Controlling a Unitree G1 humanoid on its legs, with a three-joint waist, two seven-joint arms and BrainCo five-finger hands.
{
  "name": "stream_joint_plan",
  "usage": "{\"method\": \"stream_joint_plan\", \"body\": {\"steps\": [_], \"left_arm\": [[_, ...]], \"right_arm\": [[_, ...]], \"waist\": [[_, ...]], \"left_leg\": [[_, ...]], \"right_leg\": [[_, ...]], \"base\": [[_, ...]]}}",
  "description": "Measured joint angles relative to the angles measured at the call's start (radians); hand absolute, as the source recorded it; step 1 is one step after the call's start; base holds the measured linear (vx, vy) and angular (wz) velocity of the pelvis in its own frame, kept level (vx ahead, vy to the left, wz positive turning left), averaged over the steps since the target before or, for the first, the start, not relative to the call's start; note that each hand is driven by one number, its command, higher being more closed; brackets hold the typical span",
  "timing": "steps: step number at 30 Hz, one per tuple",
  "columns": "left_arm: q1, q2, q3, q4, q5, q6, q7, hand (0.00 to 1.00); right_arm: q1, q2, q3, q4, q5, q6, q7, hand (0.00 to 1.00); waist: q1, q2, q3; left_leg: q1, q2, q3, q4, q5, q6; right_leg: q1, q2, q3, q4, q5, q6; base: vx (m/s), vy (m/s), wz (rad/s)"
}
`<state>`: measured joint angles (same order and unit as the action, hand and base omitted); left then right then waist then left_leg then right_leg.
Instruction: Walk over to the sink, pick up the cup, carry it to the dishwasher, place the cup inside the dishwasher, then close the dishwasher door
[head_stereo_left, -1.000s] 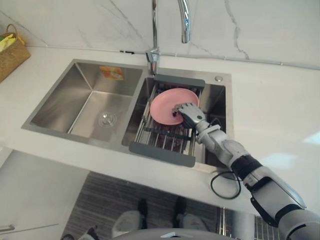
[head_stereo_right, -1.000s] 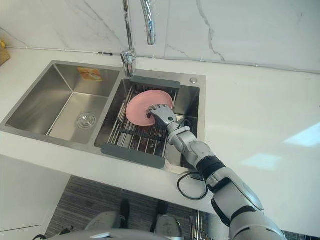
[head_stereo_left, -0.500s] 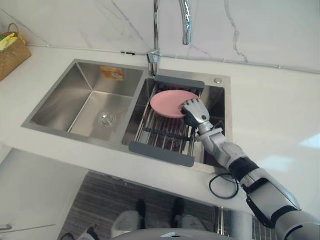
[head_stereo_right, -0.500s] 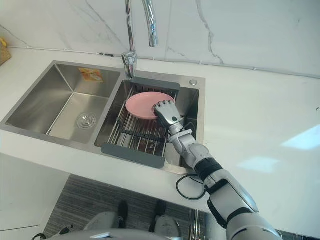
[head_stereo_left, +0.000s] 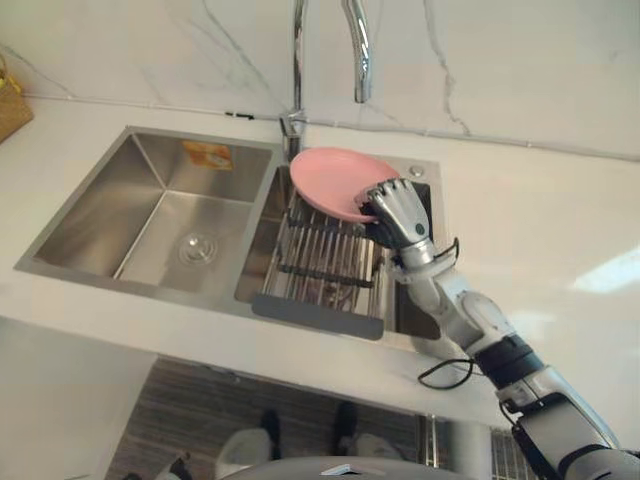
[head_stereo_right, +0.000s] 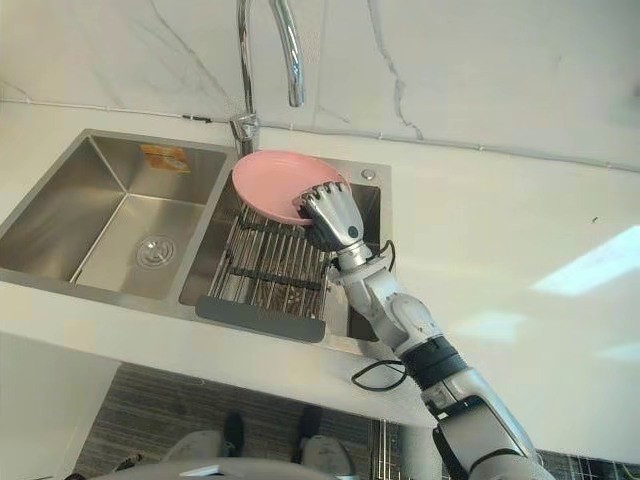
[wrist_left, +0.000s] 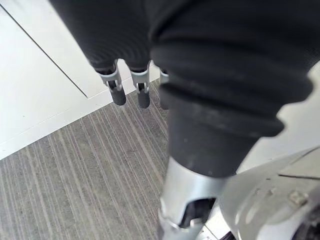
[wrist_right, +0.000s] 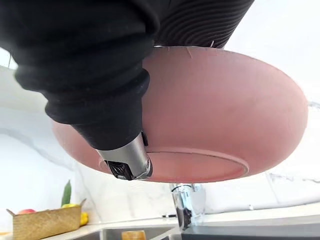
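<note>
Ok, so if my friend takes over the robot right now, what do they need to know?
Right hand: shut on the pink plate, holding it up off the rack in the sink's right basin, below the faucet.
Left hand: open, holds nothing, hanging over the striped floor.
Done: robot is at the sink, dish picked up (it is a plate, not a cup).
Left: carry it to the dishwasher, put it inside, close the door.
</note>
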<state>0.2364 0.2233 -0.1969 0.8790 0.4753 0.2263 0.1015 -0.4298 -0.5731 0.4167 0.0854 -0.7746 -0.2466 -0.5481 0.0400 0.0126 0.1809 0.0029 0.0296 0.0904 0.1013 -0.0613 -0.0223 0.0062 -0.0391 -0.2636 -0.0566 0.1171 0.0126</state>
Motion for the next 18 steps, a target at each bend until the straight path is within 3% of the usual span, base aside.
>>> {"method": "stream_joint_plan", "body": {"steps": [6, 10, 18], "left_arm": [[0.009, -0.001, 0.0, 0.005, 0.001, -0.008, 0.002, 0.0], [0.017, -0.002, 0.001, 0.019, 0.021, -0.01, 0.002, 0.0], [0.013, -0.004, -0.001, 0.047, 0.04, -0.019, 0.011, 0.0]], "right_arm": [[0.041, -0.001, -0.076, -0.085, 0.024, -0.015, 0.006, 1.0], [0.104, -0.058, -0.169, -0.203, 0.024, -0.022, 0.028, 1.0], [0.324, -0.124, -0.488, -0.313, 0.042, -0.039, 0.046, 1.0]], "waist": [[-0.004, -0.004, -0.004], [-0.008, -0.009, -0.007], [-0.068, -0.038, -0.024]], "left_leg": [[0.015, 0.0, 0.026, 0.0, -0.017, 0.005], [0.02, 0.001, 0.063, 0.001, -0.03, 0.012], [0.05, -0.003, 0.141, -0.001, -0.062, 0.024]], "right_leg": [[0.006, 0.0, 0.022, 0.001, -0.001, 0.002], [-0.004, 0.0, 0.057, -0.001, -0.001, 0.007], [-0.021, 0.001, 0.131, 0.015, 0.0, 0.02]], "base": [[0.01, 0.048, -0.12], [0.0, 0.049, -0.25], [0.03, 0.059, -0.31]]}}
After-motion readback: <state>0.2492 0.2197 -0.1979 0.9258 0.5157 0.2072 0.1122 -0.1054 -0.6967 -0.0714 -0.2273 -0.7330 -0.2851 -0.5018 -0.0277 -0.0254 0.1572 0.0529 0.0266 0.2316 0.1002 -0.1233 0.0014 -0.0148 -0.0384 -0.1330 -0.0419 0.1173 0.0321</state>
